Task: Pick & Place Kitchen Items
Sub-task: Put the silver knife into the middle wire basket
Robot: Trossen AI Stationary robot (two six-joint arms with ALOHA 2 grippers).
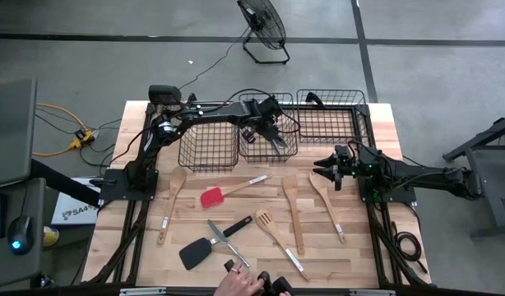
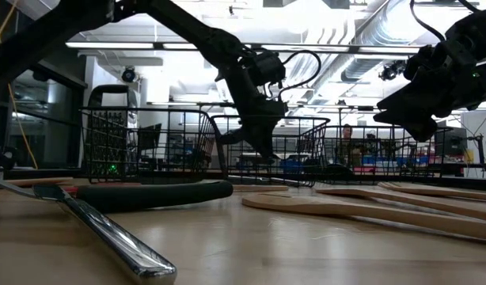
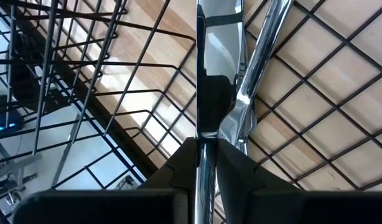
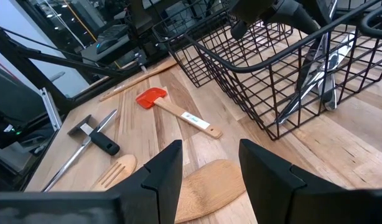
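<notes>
Left gripper (image 1: pixel 279 140): down inside the middle basket (image 1: pixel 267 153), pinching a silver utensil (image 3: pixel 202 87) upright between its fingers.
Other silver cutlery (image 4: pixel 321 78): leaning in the same basket.
Right gripper (image 1: pixel 326 170): fingers spread, empty, above the table (image 1: pixel 351 247) by two wooden spoons (image 1: pixel 326 205).
Red spatula (image 1: pixel 224 193): flat, mid-table.
Black turner (image 1: pixel 207 247): near the front edge.

The wooden table (image 1: pixel 145 255) holds three wire baskets (image 1: pixel 209 146) along its far side and scattered utensils (image 1: pixel 294 210) nearer.
</notes>
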